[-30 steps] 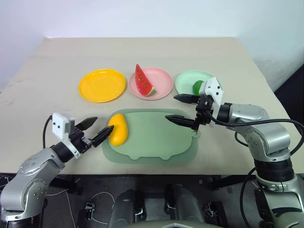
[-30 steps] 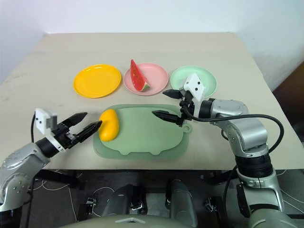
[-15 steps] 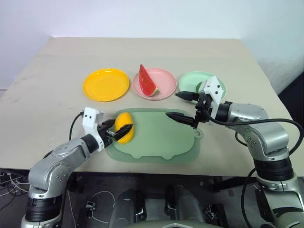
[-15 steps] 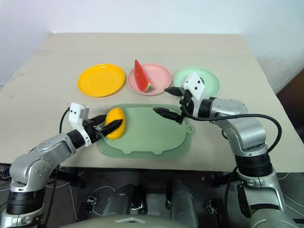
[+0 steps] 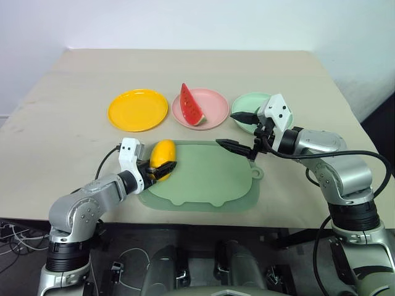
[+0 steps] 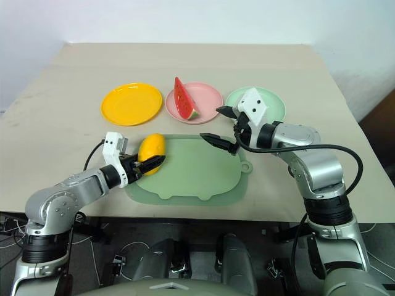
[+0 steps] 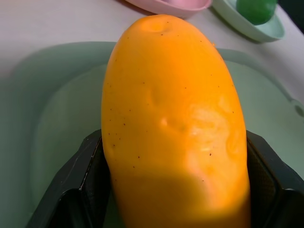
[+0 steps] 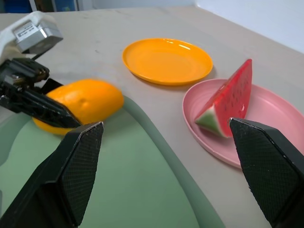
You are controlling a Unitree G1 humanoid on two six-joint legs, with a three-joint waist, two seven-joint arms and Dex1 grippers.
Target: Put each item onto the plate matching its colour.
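A beige counter (image 5: 55, 123) set against a pale wall is seen from the head views, with a pale-green mat (image 5: 203, 179) near its front edge and three plates in a row behind it. The yellow plate (image 5: 137, 110) is bare; the watermelon (image 5: 190, 105) stands on the pink plate (image 5: 213, 102), and the lime (image 6: 242, 106) on the green plate (image 6: 271, 102) is mostly hidden behind the right gripper (image 5: 241, 129), whose fingers are spread wide and empty above the mat's far right corner. The mango (image 5: 162, 153) lies at the mat's left end, with the left gripper (image 5: 158, 171) closed on its near end. In the left wrist view the mango (image 7: 171, 128) is seen clamped between the two black fingers (image 7: 83, 175), and the lime (image 7: 256, 8) is seen sitting on its plate beyond. In the right wrist view the open fingers (image 8: 78, 166) frame the mango (image 8: 80, 104), the left gripper (image 8: 42, 107), the yellow plate (image 8: 166, 59) and the watermelon (image 8: 228, 104). The mango is judged to be a light, stiff plastic toy with a smooth, rounded skin that may slip or swivel; a hold across its narrow width near the middle would be steadier than one near its end.
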